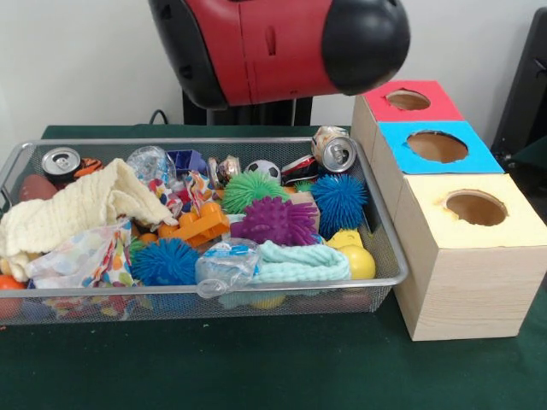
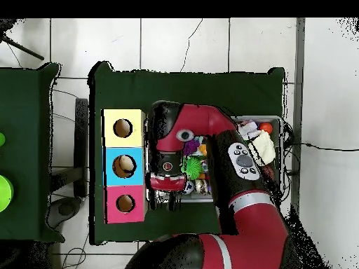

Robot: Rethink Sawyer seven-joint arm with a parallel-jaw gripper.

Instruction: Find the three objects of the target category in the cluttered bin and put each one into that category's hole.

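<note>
The wire mesh bin point(image 1: 205, 142) lies on the green table, full of clutter: green point(image 1: 252, 190), purple point(image 1: 275, 220) and blue point(image 1: 339, 201) spiky balls, soda cans point(image 1: 335, 151), a cream cloth point(image 1: 81, 209) and a crushed bottle point(image 1: 226, 263). Three wooden boxes stand beside it, each with a round hole in its red point(image 1: 436, 109), blue point(image 1: 479, 158) or yellow point(image 1: 513, 226) top. In the overhead view my gripper point(image 2: 165, 202) hangs over the bin's corner next to the red box point(image 2: 125, 216). The front view shows only the arm's red and black link point(image 1: 273, 43).
An orange plastic toy point(image 1: 197, 226), a small soccer ball point(image 1: 263, 171), a yellow toy point(image 1: 355, 256) and a teal cloth point(image 1: 299, 263) also lie in the bin. In the overhead view my arm point(image 2: 238, 203) covers most of the bin point(image 2: 279, 140). Something pale shows inside the blue box's hole point(image 2: 125, 165).
</note>
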